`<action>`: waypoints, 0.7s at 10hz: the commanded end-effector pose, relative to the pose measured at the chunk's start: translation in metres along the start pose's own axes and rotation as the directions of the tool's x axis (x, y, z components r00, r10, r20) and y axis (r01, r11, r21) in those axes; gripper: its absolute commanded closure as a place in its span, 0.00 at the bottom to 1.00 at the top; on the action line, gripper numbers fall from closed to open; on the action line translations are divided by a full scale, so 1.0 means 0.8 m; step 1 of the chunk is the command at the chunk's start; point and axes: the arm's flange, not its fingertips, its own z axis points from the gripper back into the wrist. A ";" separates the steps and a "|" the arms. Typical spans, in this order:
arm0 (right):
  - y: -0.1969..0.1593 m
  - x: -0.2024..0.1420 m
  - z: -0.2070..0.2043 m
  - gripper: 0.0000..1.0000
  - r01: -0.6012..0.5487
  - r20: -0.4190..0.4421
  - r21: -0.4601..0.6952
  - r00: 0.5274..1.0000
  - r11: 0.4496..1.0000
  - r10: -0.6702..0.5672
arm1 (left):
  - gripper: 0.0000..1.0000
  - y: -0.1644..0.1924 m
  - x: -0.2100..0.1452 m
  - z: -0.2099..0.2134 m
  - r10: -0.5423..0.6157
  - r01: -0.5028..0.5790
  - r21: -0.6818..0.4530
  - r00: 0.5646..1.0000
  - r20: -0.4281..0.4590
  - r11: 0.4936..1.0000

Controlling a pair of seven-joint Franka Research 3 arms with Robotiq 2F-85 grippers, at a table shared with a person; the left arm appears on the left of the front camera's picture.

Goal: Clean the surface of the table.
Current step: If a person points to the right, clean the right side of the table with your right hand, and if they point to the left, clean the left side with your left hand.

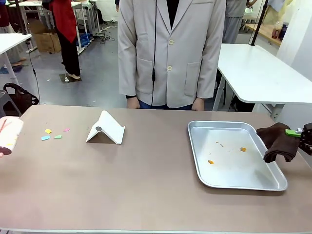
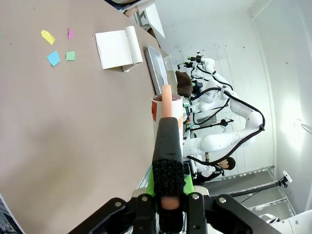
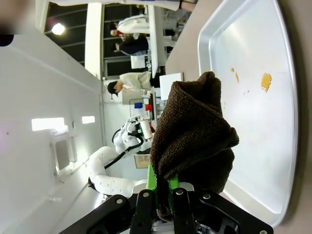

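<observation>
Pinched tight in the right gripper: a dark brown, coarse-knit cloth, bunched into a thick soft fold that nearly buries the green pads. Hanging over the right rim of a shallow rectangular silver metal tray with rounded corners, a smooth dull sheen and a few orange crumbs inside. Clamped shut in the left gripper: the black textured sleeve on the salmon-pink handle of a white cylindrical roller, at the left end of the large, smooth, matte taupe-brown table. Spread across that table: the tray at right, a white folded tent-shaped stand near the middle, and small flat coloured paper scraps at left.
</observation>
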 end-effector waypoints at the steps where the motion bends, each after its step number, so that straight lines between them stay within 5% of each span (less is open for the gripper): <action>1: 0.006 0.001 -0.001 1.00 -0.009 -0.004 -0.003 1.000 1.000 0.009 | 0.82 -0.003 -0.002 0.001 -0.019 0.019 0.000 1.000 -0.002 1.000; 7: 0.006 0.001 -0.001 1.00 -0.009 -0.004 -0.003 1.000 1.000 0.009 | 0.82 -0.003 -0.002 0.001 -0.019 0.019 0.000 1.000 -0.002 1.000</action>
